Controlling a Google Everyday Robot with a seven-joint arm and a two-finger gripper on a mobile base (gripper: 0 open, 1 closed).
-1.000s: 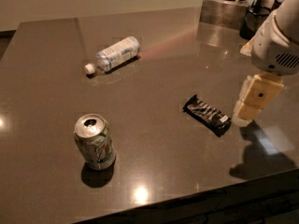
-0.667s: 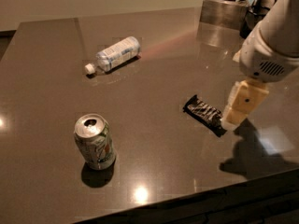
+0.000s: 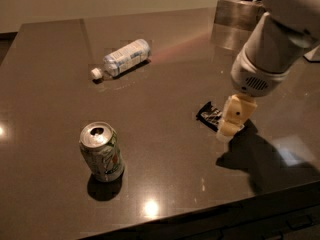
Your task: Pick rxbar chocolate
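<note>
The rxbar chocolate, a flat black wrapper with whitish print, lies on the dark table right of centre. Only its left end shows; the rest is hidden behind my gripper. My gripper, with cream-coloured fingers under a white wrist, hangs straight down over the bar's right part, low over the table or touching it; which of the two cannot be told.
A green-and-white soda can stands upright at the front left. A clear plastic bottle with a white cap lies on its side at the back. A metal container stands at the back right. The table's front edge is in front of the gripper.
My gripper has moved left and down, from beside the bar's right end to over the bar, hiding most of it. The bar, can and bottle have not moved.
</note>
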